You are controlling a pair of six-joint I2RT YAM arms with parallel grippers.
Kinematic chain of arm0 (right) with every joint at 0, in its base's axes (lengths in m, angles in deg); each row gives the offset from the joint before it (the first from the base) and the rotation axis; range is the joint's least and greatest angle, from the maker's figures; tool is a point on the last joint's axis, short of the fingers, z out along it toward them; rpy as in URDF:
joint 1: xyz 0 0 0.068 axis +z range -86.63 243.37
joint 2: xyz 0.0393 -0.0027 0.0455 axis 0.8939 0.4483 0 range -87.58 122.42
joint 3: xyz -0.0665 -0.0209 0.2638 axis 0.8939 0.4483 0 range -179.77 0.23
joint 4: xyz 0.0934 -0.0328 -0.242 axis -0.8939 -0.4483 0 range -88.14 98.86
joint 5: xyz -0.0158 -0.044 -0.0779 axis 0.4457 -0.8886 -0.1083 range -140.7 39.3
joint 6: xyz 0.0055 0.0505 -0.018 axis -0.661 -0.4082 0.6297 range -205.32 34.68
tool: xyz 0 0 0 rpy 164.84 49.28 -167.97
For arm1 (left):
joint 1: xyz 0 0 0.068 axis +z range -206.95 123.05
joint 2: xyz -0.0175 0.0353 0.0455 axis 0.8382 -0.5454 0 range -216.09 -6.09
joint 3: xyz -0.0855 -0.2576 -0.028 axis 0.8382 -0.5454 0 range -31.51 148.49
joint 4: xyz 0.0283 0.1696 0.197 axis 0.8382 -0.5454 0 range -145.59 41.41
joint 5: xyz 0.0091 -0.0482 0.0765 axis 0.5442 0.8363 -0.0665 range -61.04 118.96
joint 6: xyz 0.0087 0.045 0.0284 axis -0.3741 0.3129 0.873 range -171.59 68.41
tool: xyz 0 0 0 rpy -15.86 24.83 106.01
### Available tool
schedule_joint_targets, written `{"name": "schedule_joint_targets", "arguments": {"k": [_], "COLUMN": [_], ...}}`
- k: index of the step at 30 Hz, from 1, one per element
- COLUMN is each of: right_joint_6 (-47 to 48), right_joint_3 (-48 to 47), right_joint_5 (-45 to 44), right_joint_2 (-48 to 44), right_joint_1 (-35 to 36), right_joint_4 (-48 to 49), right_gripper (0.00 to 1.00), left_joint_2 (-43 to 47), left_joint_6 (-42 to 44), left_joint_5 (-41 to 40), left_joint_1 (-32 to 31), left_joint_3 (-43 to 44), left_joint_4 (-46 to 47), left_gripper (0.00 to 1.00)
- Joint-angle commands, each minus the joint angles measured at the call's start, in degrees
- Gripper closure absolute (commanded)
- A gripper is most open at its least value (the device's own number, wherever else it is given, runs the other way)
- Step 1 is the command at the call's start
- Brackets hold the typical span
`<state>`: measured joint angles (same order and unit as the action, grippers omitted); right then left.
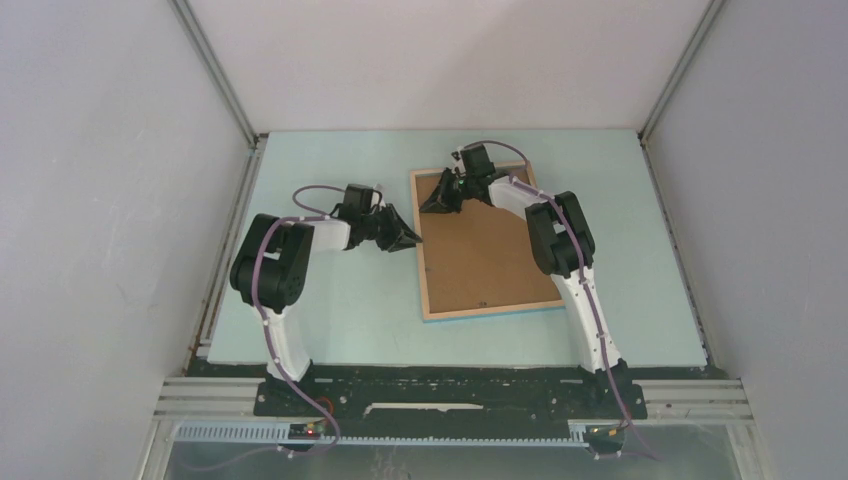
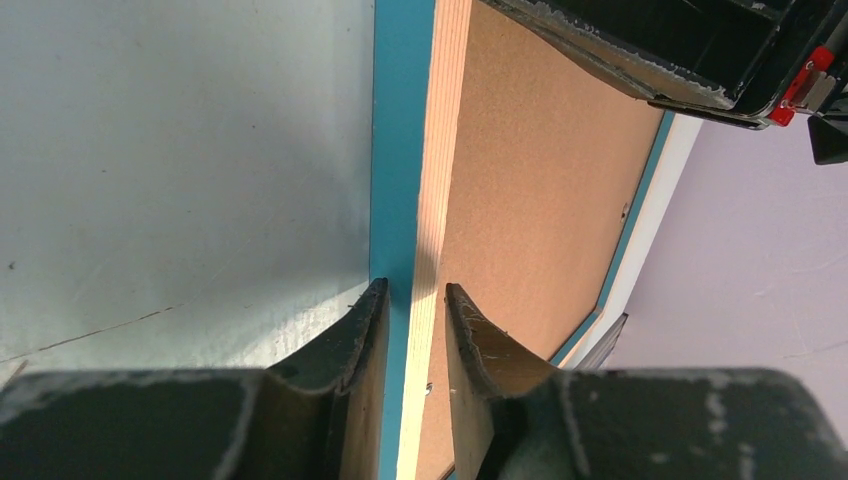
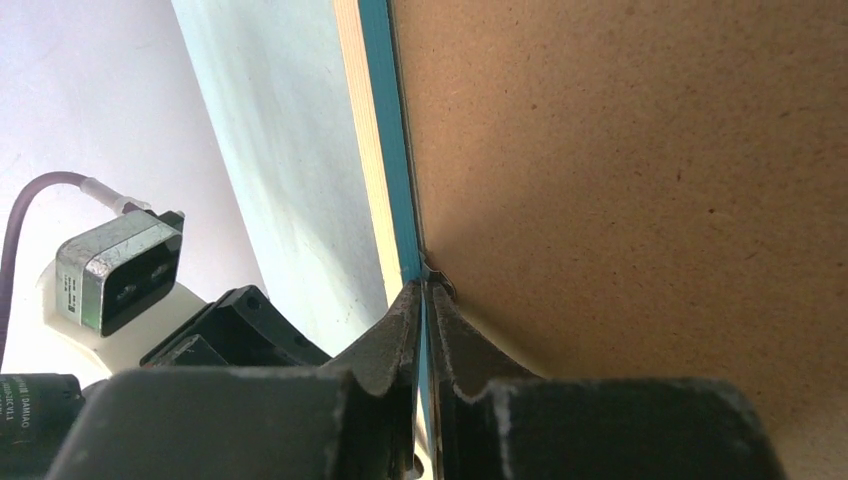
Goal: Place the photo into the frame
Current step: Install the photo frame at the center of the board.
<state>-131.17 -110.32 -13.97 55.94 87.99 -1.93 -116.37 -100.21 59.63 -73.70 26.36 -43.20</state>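
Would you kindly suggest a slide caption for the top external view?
Frame lying back-up; left end effector at its left edge, right end effector near its far-left corner.

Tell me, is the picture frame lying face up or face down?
Face down. The frame shows its light wood back, and the brown backing board points up. No photo shows.

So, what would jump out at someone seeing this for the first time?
Probably the frame lying face down on the pale table, with its brown backing board showing. Both arms reach in to it: the left claw straddles its left rail, and the right claw is pinched almost shut at the seam between board and frame, near the far left corner.
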Motion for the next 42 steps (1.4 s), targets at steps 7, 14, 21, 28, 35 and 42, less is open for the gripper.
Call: {"name": "schedule_joint_targets", "arguments": {"k": [7, 14, 21, 28, 35, 42], "right_joint_6": [3.51, 19.97, 23.17, 23.23, 19.32, 18.32], "right_joint_3": [11.97, 18.06, 27.59, 28.93, 20.86, 5.49], "right_joint_5": [4.03, -5.79, -15.08, -12.58, -20.00, -29.34], "right_joint_2": [-14.24, -24.54, -36.29, -35.92, -29.03, -17.96], "right_joint_1": [-0.46, -1.11, -6.36, -3.69, 5.43, 12.85], "right_joint_4": [1.66, -16.71, -22.78, -21.99, -22.45, -31.40], "right_gripper": [0.82, 0.66, 0.50, 0.24, 0.22, 0.30], "left_joint_2": [1.38, 5.13, 12.16, 20.71, 34.51, 44.38], "left_joint_6": [0.21, 0.52, 0.90, 1.29, 7.70, 14.98], "left_joint_5": [1.92, 2.17, 2.60, 3.20, 1.80, -1.26], "left_joint_1": [-0.14, 0.42, 1.19, 3.18, 8.57, 13.17], "left_joint_3": [-0.47, -1.18, -5.12, -9.21, -11.12, -11.70], "left_joint_4": [1.78, 1.19, 0.50, 0.24, -8.79, -16.84], "left_gripper": [0.69, 0.65, 0.59, 0.54, 0.47, 0.39]}}
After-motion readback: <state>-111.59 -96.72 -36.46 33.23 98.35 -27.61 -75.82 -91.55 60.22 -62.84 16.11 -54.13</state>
